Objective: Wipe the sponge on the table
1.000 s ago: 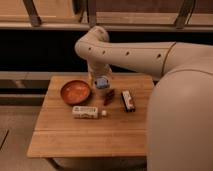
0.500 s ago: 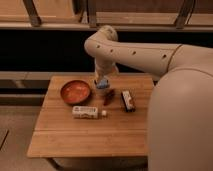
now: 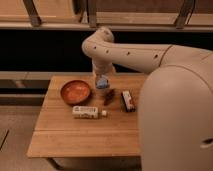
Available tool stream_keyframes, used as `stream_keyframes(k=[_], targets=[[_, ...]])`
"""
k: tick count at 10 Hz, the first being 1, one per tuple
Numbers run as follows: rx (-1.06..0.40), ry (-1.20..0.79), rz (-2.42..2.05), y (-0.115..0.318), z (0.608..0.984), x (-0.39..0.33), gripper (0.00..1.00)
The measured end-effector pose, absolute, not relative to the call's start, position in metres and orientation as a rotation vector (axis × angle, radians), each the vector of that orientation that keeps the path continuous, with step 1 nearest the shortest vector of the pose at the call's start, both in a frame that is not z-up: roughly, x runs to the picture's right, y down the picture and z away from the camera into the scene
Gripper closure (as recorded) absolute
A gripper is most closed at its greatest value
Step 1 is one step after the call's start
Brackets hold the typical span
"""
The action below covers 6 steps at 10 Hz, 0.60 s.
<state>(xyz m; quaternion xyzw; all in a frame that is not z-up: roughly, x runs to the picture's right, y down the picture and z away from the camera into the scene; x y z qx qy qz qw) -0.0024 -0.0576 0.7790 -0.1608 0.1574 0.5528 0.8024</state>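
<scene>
We see the hand (image 3: 102,86) pointing down over the far middle of the counter (image 3: 85,137), open above the sponge (image 3: 102,81). The light-blue block sits below the fingers, which are well up over the wooden planks. We cannot tell whether the block's underside touches the wood. The cream arm (image 3: 130,52) rises from the hand toward 12 o'clock, bends, and runs off toward 3 o'clock.

From the hand, an orange bowl (image 3: 76,91) stands near at 8 o'clock. A small dark red item (image 3: 109,96) lies just beside the hand at 5 o'clock. A dark bar (image 3: 128,100) lies further out at 4 o'clock. A white bottle (image 3: 85,112) lies on its side at 7 o'clock, with its cap toward 3 o'clock. The robot's pale body (image 3: 175,120) fills the near right.
</scene>
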Motion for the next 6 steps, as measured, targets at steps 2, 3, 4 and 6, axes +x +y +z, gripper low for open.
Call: stream_keyframes(k=[2,3,4,6], targets=[[-0.368,0.347,1.18,-0.052,0.798,-0.003,0.35],[-0.373,0.361,1.183,-0.049,0.806,0.001,0.35],[-0.387,0.389,1.188,-0.041,0.819,0.009,0.35],[-0.409,0.41,1.183,-0.034,0.833,0.012,0.35]])
